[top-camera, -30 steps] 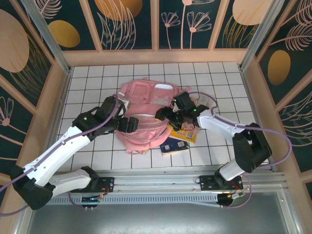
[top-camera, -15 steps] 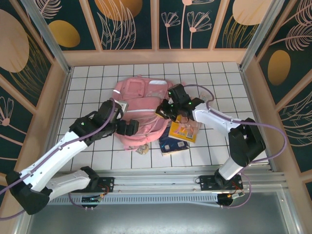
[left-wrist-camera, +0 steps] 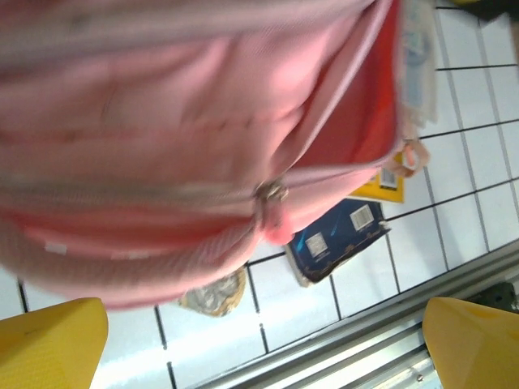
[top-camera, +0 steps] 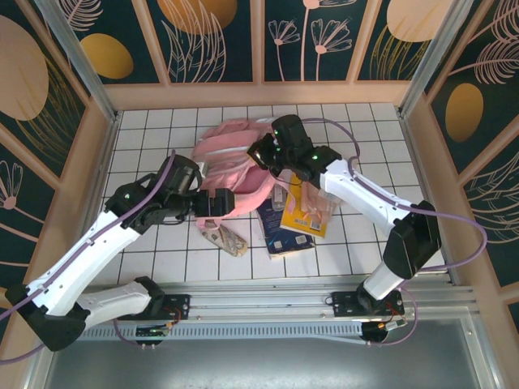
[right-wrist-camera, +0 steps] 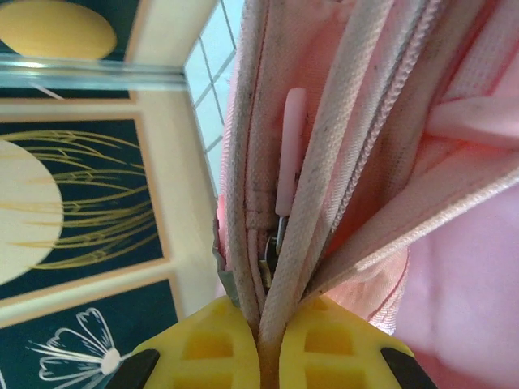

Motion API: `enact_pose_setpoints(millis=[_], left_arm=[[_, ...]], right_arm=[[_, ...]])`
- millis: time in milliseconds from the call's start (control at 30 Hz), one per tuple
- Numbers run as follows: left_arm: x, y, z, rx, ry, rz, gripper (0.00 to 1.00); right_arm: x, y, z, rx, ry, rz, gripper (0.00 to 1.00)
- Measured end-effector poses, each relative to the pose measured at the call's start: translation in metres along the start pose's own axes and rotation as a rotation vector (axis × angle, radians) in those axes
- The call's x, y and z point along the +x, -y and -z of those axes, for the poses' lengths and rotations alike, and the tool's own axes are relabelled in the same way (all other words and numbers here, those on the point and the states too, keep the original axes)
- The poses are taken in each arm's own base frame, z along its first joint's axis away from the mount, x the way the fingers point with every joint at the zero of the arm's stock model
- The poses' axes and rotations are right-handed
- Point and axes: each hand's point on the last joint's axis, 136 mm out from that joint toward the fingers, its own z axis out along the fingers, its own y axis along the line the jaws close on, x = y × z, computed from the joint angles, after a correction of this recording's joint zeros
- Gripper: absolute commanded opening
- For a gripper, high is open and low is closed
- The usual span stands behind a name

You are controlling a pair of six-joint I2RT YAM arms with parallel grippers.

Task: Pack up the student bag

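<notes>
**Top view:** the backpack (top-camera: 235,166) is seen bunched at the middle of the tabletop (top-camera: 146,138), between the left gripper (top-camera: 217,203) and the right gripper (top-camera: 261,154). A yellow book (top-camera: 308,215) lies beside it.

**Left wrist view:** the left gripper (left-wrist-camera: 263,332) is spread wide below the backpack (left-wrist-camera: 162,121).

**Right wrist view:** the right gripper (right-wrist-camera: 269,340) is clamped on a backpack (right-wrist-camera: 462,308) seam.

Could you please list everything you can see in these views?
bag: one, pink, held up over the table's middle
blue book: one, dark blue, flat on the tiles just near of the bag
yellow book: one, yellow, touching the blue book's right side
tan item: one, tan, crumpled, on the tiles left of the blue book
table: one, white tiles
left arm: one, white and black
right arm: one, white and black
left fingers: two, yellow, spread open by the bag
right fingers: two, yellow, shut on the bag's edge
</notes>
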Motion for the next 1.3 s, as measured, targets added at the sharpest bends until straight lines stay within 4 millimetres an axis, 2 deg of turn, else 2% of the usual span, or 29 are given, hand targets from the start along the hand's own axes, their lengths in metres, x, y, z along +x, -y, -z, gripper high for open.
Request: enact_pose_setpoints(millis=[67,167,300,567,833,1000,1300], left_arm=[[0.004,-0.005,0.002,-0.032,-0.025,0.038,0.95],[0.002,-0.004,0.000,-0.069,-0.059,0.091,0.77],[-0.005,-0.007,-0.013,-0.150,-0.097,0.113,0.69],[-0.022,-0.008,-0.026,-0.254,-0.120,0.093,0.64],[-0.020,-0.008,-0.035,-0.283,-0.128,0.066,0.59],[-0.029,-0.006,-0.041,-0.293,-0.063,0.045,0.56],[-0.028,-0.017,-0.056,-0.344,-0.005,0.037,0.50]], right_arm=[[-0.004,-0.007,0.002,-0.010,0.018,0.002,0.00],[-0.008,-0.013,0.000,-0.017,0.032,-0.003,0.00],[-0.006,-0.013,-0.005,-0.010,0.030,0.000,0.00],[-0.003,-0.015,-0.009,-0.011,0.023,0.005,0.00],[-0.004,-0.015,-0.009,-0.011,0.028,0.001,0.00],[-0.004,-0.017,-0.009,-0.018,0.029,-0.006,0.00],[-0.004,-0.018,-0.009,-0.020,0.029,-0.027,0.00]])
